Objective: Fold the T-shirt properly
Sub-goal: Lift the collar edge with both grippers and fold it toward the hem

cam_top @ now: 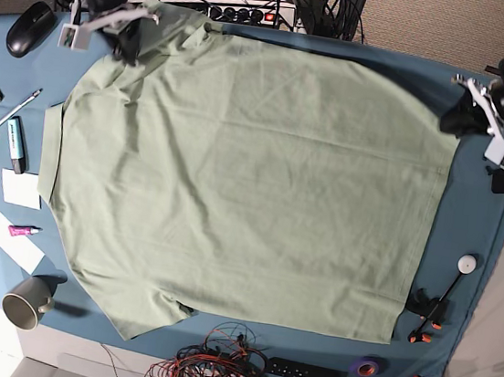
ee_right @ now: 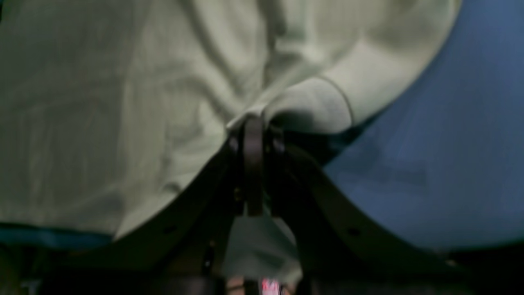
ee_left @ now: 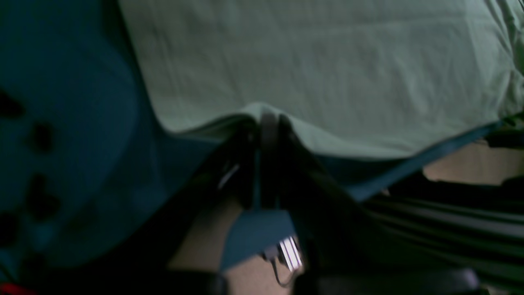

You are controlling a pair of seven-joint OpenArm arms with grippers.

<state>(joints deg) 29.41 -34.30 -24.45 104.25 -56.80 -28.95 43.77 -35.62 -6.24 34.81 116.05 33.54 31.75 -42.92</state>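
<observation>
The T-shirt (cam_top: 243, 183) (its near part on the table cloth (cam_top: 468, 224)) is pinched at hem and shoulder by the left gripper (ee_left: 268, 119) and right gripper (ee_right: 254, 119), a lengthwise fold seemingly beginning, the lifted far edge next to be carried over toward the near side.

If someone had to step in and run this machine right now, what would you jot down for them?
Left gripper: jaws shut on the T-shirt, at the corner of its hem.
Right gripper: jaws shut on the T-shirt, near a shoulder and sleeve.
The shirt's near part lies on the blue table cloth, its far edge held up by both grippers, collar end toward the right arm.
Done: both far corners gripped.
Left: every fold; none shows yet.
</observation>
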